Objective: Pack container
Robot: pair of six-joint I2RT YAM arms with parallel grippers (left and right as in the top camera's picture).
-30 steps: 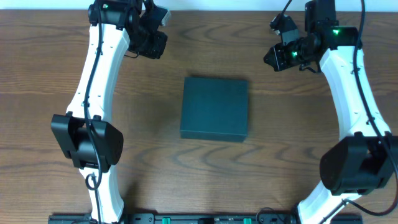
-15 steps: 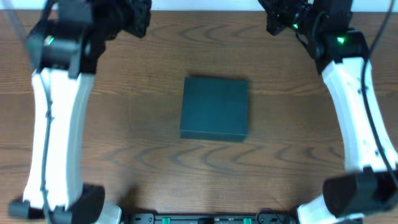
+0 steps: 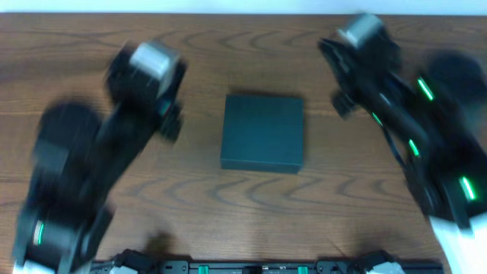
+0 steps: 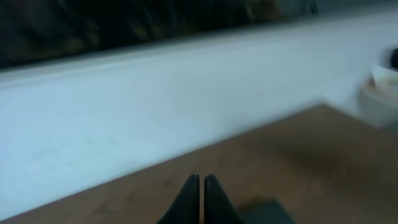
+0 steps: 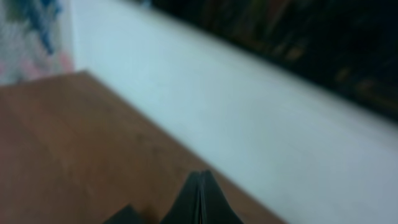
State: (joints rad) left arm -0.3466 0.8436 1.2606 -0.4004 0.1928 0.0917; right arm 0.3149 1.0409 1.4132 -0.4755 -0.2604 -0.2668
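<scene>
Overhead view: the wooden table holds one thing only, and no loose items lie on it. Biggest change is the arms. A second ago both stood reaching to the far edge, left and right of centre, and sharp. Now the left arm and the right arm are heavy smears, raised high towards the far edge either side of the middle, so both are moving fast. The container has not shifted: same spot mid-table, square to the edges, lid flat and shut, well apart from both arms and touched by neither. Left wrist view: the left gripper has its jaws pressed together with nothing between them, aimed across the wood at a pale wall. A dark corner low in the frame is probably the container, too blurred to be sure. Right wrist view: the right gripper is likewise closed and empty, over bare wood. Reading: with the lid down, nothing left out and both arms pulling away empty-handed, the packing looks finished and this is likely a retreat to rest. The contents cannot be checked from here.
</scene>
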